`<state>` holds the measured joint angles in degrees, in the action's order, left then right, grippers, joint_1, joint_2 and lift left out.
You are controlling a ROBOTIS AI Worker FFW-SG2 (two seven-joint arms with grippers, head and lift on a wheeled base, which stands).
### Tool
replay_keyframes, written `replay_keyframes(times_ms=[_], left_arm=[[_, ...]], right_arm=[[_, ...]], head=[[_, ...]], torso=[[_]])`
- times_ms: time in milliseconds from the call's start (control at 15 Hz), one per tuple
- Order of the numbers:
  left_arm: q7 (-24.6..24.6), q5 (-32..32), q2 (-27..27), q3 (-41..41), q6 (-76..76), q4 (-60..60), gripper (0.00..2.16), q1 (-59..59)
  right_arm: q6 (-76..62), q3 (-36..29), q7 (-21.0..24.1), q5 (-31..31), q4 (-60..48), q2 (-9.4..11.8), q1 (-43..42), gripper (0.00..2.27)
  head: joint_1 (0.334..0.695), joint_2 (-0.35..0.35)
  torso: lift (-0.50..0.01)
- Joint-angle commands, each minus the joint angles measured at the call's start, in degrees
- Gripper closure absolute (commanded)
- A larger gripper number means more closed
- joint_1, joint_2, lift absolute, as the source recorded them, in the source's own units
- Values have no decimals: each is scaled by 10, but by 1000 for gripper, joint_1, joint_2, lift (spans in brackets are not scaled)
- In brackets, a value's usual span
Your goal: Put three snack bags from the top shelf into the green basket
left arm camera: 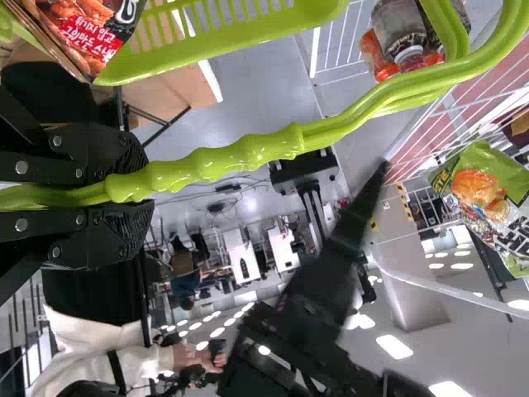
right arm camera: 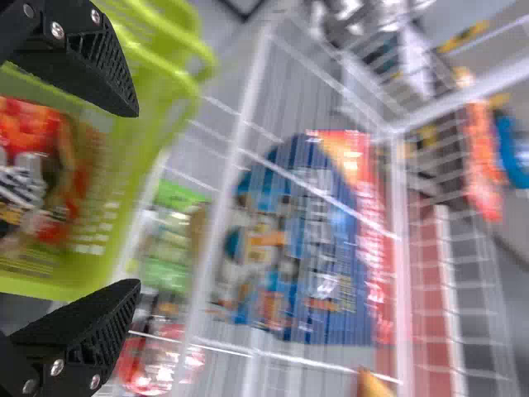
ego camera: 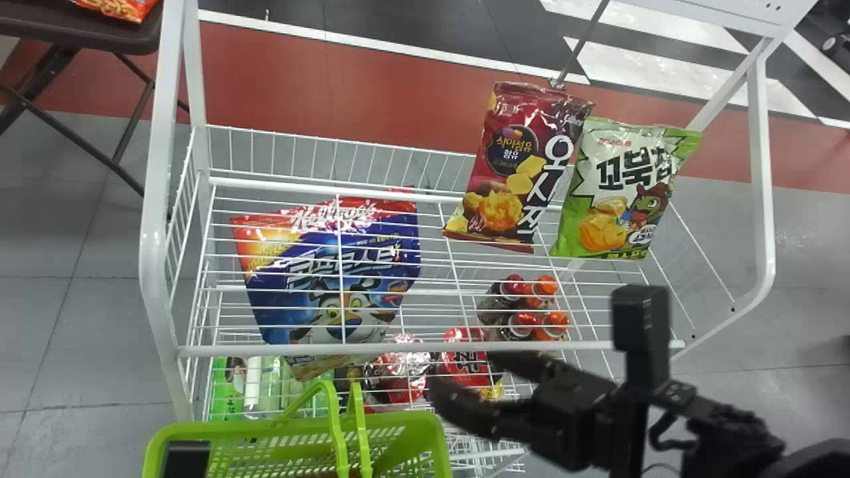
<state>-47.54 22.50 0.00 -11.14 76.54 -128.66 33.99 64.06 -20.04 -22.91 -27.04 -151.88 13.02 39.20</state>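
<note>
So my right gripper [ego camera: 463,373] was wide open, empty, with the front rail [ego camera: 412,347] ahead. Blue bag [ego camera: 388,238] lay past it, leftish, long axis running away, open gap before the red bag [ego camera: 505,166]. Left gripper [ego camera: 186,458] had the basket [ego camera: 418,419].

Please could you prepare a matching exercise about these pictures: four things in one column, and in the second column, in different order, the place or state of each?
1. Blue-and-red bag
2. Dark red bag
3. Left gripper
4. Right gripper

A. Open and empty
B. Next to the green-and-white bag
C. Closed on the basket handle
D. Left part of the shelf, head view

Right pairs: 1-D, 2-B, 3-C, 4-A
</note>
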Motion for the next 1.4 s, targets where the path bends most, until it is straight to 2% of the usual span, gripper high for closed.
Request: replay_keyframes(times_ms=[0, 133, 333, 467, 800, 1067, 1333], left_arm=[[1, 0, -1, 0, 2, -1, 2142, -1], [2, 0, -1, -1, 2, -2, 2142, 0], [4, -2, -1, -1, 6, -2, 2142, 0], [6, -4, -1, -1, 8, -1, 2142, 1], [9, -5, -1, -6, 8, -3, 2142, 5], [8, -5, -1, -6, 8, -4, 2142, 5], [9, -9, -1, -10, 8, -3, 2142, 5]], right_arm=[[-133, -47, 1, -28, 40, -13, -10, 63], [-307, -60, 5, -28, 118, -12, -31, 63], [-386, -62, 38, 0, 207, -12, -93, 53], [-397, -62, 60, 19, 249, -8, -138, 60], [-402, -69, 115, 49, 350, 37, -214, 60], [-427, -69, 119, 58, 424, 63, -237, 60], [-432, -57, 119, 67, 452, 74, -254, 63]], head=[[695, -350], [695, -350], [695, -350], [695, -350], [695, -350], [695, -350], [695, -350]], torso=[[-50], [-50], [-50], [-50], [-50], [-50], [-50]])
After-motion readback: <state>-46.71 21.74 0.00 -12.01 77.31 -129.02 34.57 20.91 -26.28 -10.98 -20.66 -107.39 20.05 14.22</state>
